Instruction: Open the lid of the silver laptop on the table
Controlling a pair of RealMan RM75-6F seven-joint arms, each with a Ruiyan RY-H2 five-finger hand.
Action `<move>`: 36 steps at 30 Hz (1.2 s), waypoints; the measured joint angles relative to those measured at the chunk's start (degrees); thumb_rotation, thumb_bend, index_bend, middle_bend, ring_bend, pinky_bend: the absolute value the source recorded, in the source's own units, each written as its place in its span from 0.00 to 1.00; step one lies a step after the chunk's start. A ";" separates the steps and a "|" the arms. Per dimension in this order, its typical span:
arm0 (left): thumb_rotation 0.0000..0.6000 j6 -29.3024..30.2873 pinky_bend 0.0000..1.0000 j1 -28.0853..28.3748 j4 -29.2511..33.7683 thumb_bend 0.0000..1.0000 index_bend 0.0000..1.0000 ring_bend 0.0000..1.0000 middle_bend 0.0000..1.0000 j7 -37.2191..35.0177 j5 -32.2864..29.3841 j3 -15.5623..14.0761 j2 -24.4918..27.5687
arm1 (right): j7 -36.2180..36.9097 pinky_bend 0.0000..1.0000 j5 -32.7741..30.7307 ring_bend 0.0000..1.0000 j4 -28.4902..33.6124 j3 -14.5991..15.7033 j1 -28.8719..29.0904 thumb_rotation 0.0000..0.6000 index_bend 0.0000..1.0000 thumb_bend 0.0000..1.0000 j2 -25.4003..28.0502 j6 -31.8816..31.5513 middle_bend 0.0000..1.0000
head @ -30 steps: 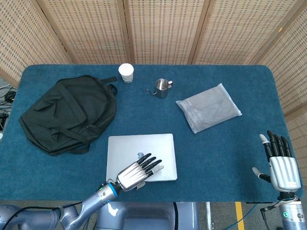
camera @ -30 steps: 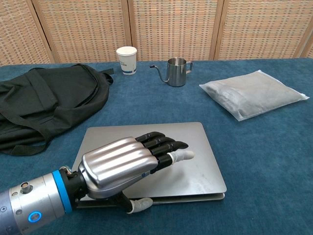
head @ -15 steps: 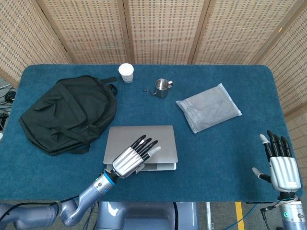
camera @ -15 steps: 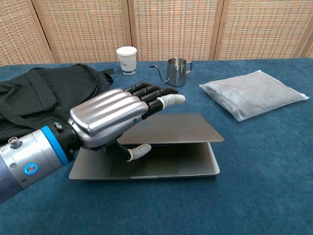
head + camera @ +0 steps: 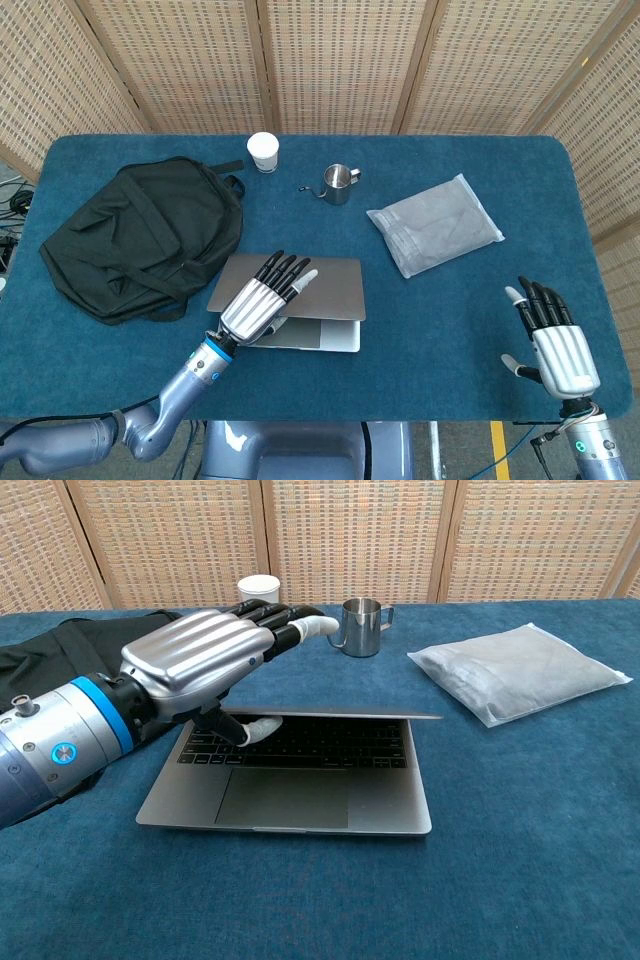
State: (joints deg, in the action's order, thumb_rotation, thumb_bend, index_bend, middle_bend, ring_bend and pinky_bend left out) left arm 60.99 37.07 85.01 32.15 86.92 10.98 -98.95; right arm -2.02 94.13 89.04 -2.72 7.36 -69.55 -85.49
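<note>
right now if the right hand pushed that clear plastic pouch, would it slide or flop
The pouch lies flat and looks soft and filled, so it would likely sag if lifted. Its glossy film might slide, though the carpet-like blue table cover probably drags on it.

A: How does the silver laptop sit?
B: Partly open on the table, keyboard showing.
A: And the left hand?
B: Its fingers lie over the lid's edge, thumb beneath.
</note>
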 measured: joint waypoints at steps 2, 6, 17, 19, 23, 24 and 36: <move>1.00 -0.77 0.00 0.35 0.09 0.42 0.00 0.00 0.00 0.81 -1.51 0.58 0.18 | 1.82 0.26 2.27 0.12 -0.64 0.85 0.98 1.00 0.21 0.24 -0.18 0.82 0.17; 1.00 -1.59 0.00 1.22 -0.22 0.42 0.00 0.00 0.00 1.25 -3.27 1.65 0.28 | 5.77 0.33 6.69 0.19 -2.24 2.49 3.31 1.00 0.26 0.41 -1.13 2.45 0.23; 1.00 -0.90 0.00 2.04 1.82 0.42 0.00 0.00 0.00 -0.03 -5.30 2.96 3.10 | 12.20 0.34 15.28 0.20 -7.98 5.28 11.97 1.00 0.27 0.82 -7.33 8.63 0.23; 1.00 -0.63 0.00 2.04 2.30 0.42 0.00 0.00 0.00 -0.86 -5.27 2.90 3.58 | 12.04 0.34 15.41 0.20 -8.48 5.23 13.04 1.00 0.27 0.87 -8.11 9.93 0.22; 1.00 0.12 0.00 2.02 3.07 0.42 0.00 0.00 0.00 -2.43 -4.95 2.72 4.77 | 9.28 0.34 15.80 0.20 -8.99 5.10 14.92 1.00 0.27 0.93 -9.71 12.63 0.19; 1.00 0.26 0.00 2.04 3.17 0.42 0.00 0.00 0.00 -2.54 -4.89 2.67 5.04 | 8.57 0.34 15.81 0.20 -8.89 5.05 15.33 1.00 0.27 0.93 -10.01 13.31 0.18; 1.00 0.53 0.00 2.68 3.29 0.44 0.00 0.00 0.00 -3.42 -5.89 2.06 6.05 | -2.93 0.34 10.96 0.05 -4.19 3.28 19.61 1.00 0.19 0.98 -13.65 24.40 0.04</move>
State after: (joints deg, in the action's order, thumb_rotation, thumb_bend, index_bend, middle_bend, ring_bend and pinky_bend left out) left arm 61.52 39.75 88.30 28.74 81.03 13.04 -92.90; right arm -4.95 105.09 84.84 0.56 26.98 -83.21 -61.10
